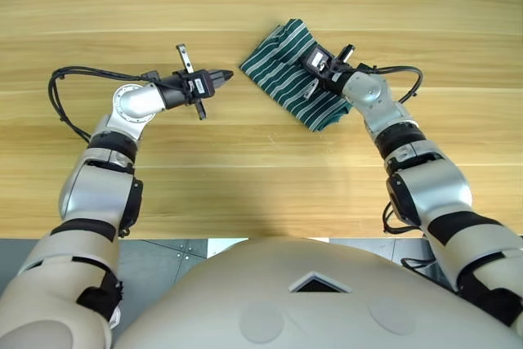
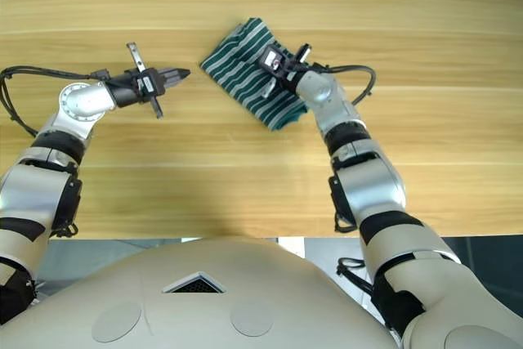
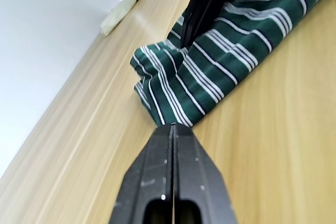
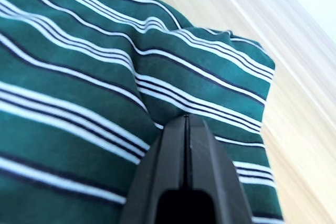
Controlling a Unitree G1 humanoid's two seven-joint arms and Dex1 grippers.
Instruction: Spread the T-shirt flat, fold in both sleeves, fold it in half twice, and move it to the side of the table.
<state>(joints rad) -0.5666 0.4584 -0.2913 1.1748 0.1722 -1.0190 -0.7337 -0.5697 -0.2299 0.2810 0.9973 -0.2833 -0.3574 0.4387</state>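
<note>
Nearest to me, grey floor tiles [image 1: 163, 255] are showing below the front edge of the table [image 1: 245, 161]. It is a pale wood-grain top with long planks running across my view.

Further in, the left gripper [image 3: 173, 127] is hovering low over bare wood. Its two fingers are pressing together with no gap and gripping nothing, and they are pointing at the T-shirt [image 1: 282, 71], close to its nearest corner but apart from it.

The T-shirt is lying right of centre as a compact folded bundle of dark green cloth with white stripes, set slantwise to the planks. The right gripper [image 4: 185, 119] is down on top of it, claw closed tight and tip touching the cloth. I cannot tell whether any fabric is caught between the fingers.

Beyond that, a pale crumpled lump [image 3: 122, 10] is sitting at the table's far edge, and a plain white wall [image 3: 47, 35] is rising behind it.
</note>
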